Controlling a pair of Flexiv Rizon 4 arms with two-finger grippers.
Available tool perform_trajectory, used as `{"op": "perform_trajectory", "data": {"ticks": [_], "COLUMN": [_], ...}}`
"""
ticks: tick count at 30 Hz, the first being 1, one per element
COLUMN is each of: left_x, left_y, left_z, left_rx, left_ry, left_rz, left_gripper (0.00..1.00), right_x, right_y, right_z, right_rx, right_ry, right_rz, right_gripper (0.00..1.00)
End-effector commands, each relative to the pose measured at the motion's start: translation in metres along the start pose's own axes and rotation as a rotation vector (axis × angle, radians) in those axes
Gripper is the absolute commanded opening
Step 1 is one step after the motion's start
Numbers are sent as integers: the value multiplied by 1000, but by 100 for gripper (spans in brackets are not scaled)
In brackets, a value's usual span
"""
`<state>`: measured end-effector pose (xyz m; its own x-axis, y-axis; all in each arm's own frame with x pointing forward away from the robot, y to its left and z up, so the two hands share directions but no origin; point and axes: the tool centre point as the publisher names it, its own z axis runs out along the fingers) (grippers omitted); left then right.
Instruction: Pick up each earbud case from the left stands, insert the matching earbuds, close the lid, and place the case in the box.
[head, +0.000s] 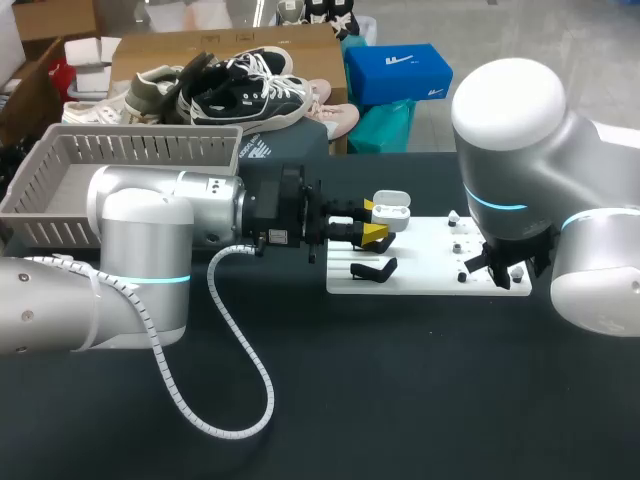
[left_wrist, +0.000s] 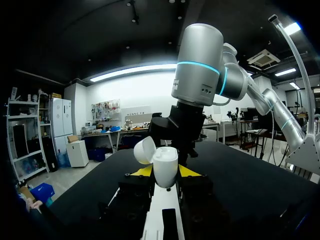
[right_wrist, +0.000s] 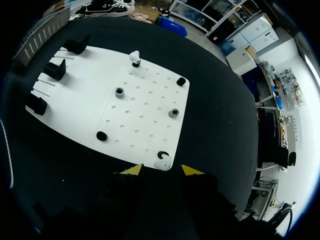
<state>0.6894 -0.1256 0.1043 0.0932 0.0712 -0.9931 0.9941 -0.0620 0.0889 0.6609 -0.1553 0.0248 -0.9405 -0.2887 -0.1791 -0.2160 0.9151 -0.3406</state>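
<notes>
The open white earbud case (left_wrist: 165, 167) is pinched between the left jaws over the white board (head: 430, 275), which is laid on the black desk (head: 400, 400). A white earbud (right_wrist: 162, 161) is seen on the board's edge, just ahead of the spread right jaws.

Glossy white plastic earbud case (left_wrist: 165, 167); smooth matt white board (right_wrist: 85, 95); matt black table (head: 400, 400).
</notes>
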Motion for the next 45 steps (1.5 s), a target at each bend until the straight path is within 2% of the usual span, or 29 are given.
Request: {"op": "perform_trajectory", "data": {"ticks": [1,20,27,28,31,33,34,35,45], "left_x": [1,1,1,1,1,1,1,1,1], "left_y": [1,1,1,1,1,1,1,1,1], "left_z": [0,0,0,0,0,0,0,0,0], "left_rx": [1,1,1,1,1,1,1,1,1], "left_ry": [-2,-2,-2,-2,-2,-2,-2,-2,-2], "left_rz": [1,1,1,1,1,1,1,1,1], "left_gripper": [0,0,0,0,0,0,0,0,0], "right_x": [-1,-8,-8,-8,-8,-7,-7,-7,-4], "right_y": [0,0,0,0,-1,-1,-2,-2,-4], "right_z": [3,10,15,15,15,15,15,14,7], "right_rx": [9,14,24,24,25,28,28,29,39], "right_ry": [-3,7,20,22,25,28,29,30,24], "right_rz": [4,17,20,21,21,22,22,22,27], "right_gripper": [39,33,27,26,9,7,2,0,0]}}
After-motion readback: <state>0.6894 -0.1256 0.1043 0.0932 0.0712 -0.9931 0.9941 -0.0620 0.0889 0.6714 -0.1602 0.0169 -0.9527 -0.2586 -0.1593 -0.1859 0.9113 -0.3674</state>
